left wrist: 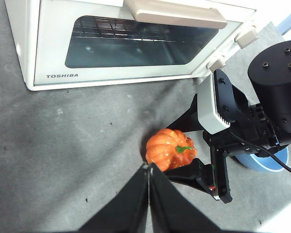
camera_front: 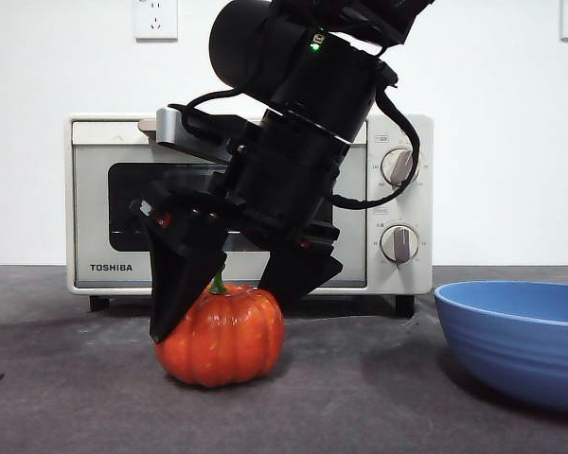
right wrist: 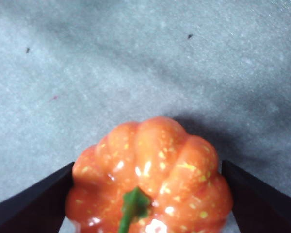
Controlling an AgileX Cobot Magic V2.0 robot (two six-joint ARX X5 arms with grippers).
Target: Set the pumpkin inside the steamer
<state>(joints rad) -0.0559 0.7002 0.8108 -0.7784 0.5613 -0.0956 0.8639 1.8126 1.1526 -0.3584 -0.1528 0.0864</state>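
Observation:
The orange pumpkin [camera_front: 222, 336] with its green stem sits on the dark table in front of the steamer [camera_front: 104, 189], a cream-white TOSHIBA box with its door closed. My right gripper [camera_front: 220, 317] has come down over the pumpkin. Its jaws are open and stand one on each side of it, very close to its skin, as the right wrist view [right wrist: 147, 165] shows. The pumpkin [right wrist: 150, 179] rests on the table there. My left gripper [left wrist: 148, 170] is shut and empty, held high above the table, looking down on the pumpkin [left wrist: 167, 148] and the steamer [left wrist: 53, 77].
A wide blue ribbed bowl [camera_front: 521, 340] stands on the table to the right of the pumpkin. The steamer's beige handle [left wrist: 174, 13] and two knobs [camera_front: 399, 165] face the front. A white wall with sockets is behind.

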